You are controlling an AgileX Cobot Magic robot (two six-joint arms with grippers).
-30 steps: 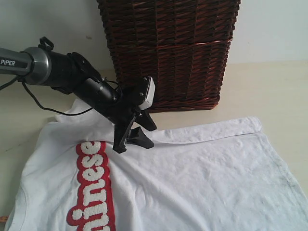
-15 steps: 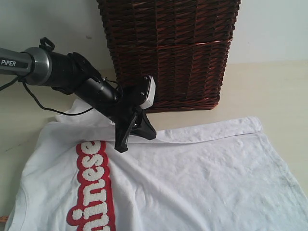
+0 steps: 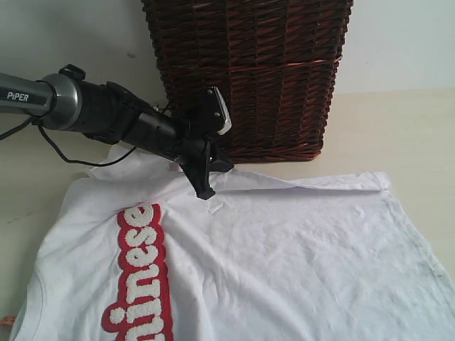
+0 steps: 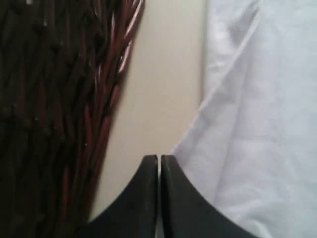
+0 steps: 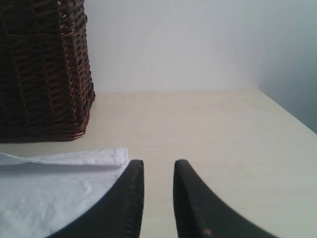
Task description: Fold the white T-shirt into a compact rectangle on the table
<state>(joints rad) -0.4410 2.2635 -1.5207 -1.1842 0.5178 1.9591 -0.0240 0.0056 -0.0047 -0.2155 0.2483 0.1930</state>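
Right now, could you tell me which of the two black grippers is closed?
The left gripper, beside the dark brown wicker basket: its jaws meet with only a hairline seam between them, whereas the right gripper shows a clear gap.

The white T-shirt [image 3: 298, 263] is matt cloth, lightly creased, its letters [image 3: 138, 270] puffy. The basket [image 3: 249, 71] is glossy woven wicker; the desk [image 3: 398, 135] is smooth and matt.

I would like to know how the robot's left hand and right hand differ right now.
The left hand has its fingers pressed together; the right hand holds its fingers apart. The left hand is at the white T-shirt's edge close beside the dark brown wicker basket; the right hand is near the shirt's corner, farther from it. Both have black, tapering fingers.
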